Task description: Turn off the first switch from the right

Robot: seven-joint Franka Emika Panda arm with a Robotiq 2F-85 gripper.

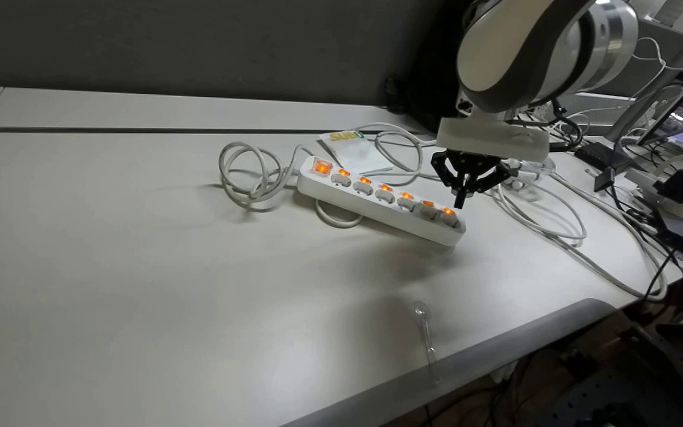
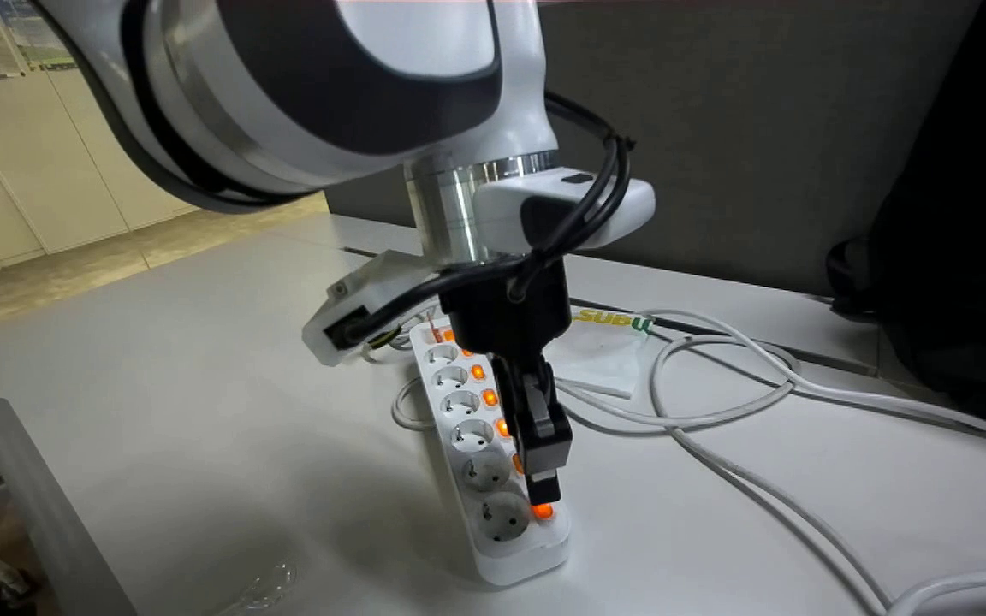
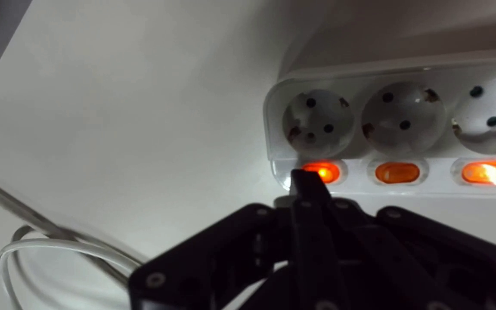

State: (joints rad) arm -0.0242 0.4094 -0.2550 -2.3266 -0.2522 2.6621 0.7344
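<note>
- As the gripper [image 1: 460, 200] is pointing, jaws together, at the lit end switch [image 3: 328, 171] of the power strip [image 1: 377, 209], sideways drift is risking the unlit neighbouring switch [image 3: 397, 172].
- Heavy pressing is risking a slide: nothing visible is bracing the power strip.

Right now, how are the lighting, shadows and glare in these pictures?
In the wrist view, the end effector looks dark, and the end switch glows orange with a bright spot; in an exterior view, the table has a pale sheen, with a soft shadow in front of the power strip; in an exterior view, the black object shows little detail.
</note>
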